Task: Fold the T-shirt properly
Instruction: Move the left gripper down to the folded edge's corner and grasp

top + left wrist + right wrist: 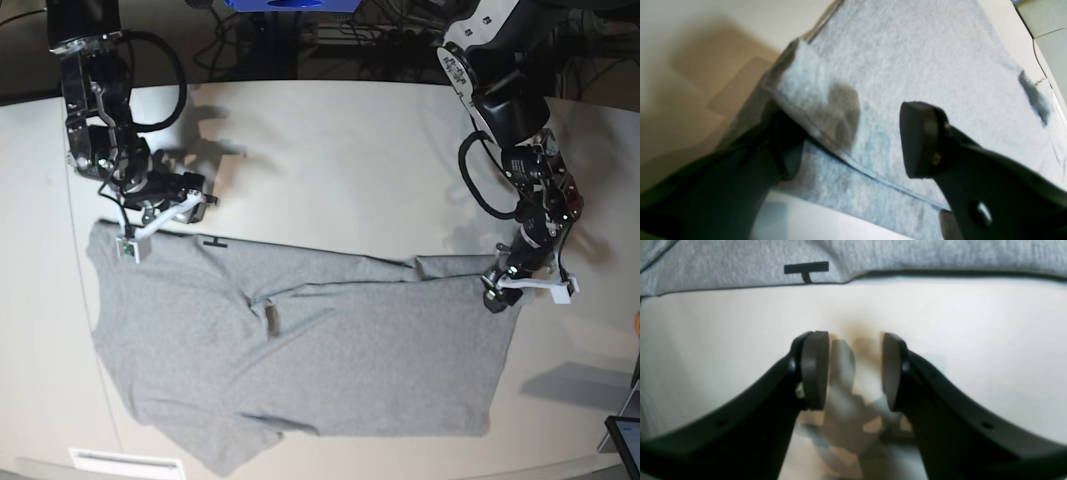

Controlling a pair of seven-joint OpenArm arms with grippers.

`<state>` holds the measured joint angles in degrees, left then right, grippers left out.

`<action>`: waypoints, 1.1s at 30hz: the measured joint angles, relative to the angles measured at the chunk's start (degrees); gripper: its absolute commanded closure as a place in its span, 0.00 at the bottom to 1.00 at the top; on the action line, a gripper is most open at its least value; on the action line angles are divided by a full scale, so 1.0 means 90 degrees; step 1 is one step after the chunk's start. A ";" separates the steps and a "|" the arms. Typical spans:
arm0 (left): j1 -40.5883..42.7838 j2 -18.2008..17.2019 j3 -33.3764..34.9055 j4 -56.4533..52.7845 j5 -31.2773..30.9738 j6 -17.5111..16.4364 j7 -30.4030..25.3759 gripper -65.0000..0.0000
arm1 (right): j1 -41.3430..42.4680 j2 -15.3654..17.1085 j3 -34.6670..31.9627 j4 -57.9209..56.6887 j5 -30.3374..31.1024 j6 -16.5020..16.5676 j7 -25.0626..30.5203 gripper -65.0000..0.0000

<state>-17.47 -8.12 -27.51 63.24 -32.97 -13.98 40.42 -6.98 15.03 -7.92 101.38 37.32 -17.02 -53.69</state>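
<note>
The heather-grey T-shirt [300, 350] lies spread across the table, plain side up, with a crease running across its top. My left gripper [505, 285] is at the shirt's upper right corner. In the left wrist view the left gripper [846, 140] is open and straddles the hemmed edge of the T-shirt [923, 66]. One finger [783, 146] is partly under the raised cloth corner and the other pad [917, 140] is above the fabric. My right gripper [170, 215] hovers just beyond the shirt's upper left edge. Seen from its own wrist, the right gripper [855, 370] is open with nothing between its fingers, and the T-shirt [907, 256] lies ahead.
A small black T-shaped mark [806, 268] sits at the shirt's edge near the right gripper. Cables and a blue object [290, 5] lie behind the table [330, 150]. A dark device [625, 440] is at the lower right corner, and a white strip [110, 462] is at the front left.
</note>
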 measured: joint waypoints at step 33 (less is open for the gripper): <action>-0.0821 -0.0058 -0.0010 -0.0930 0.0100 0.0039 -0.0058 1.00 | 0.0032 0.0002 0.0000 -0.0007 -0.0002 0.0002 0.0002 0.61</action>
<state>-24.86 -8.64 -27.59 54.87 -32.08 -13.63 39.90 -6.70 15.05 -7.92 101.32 37.30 -16.99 -53.67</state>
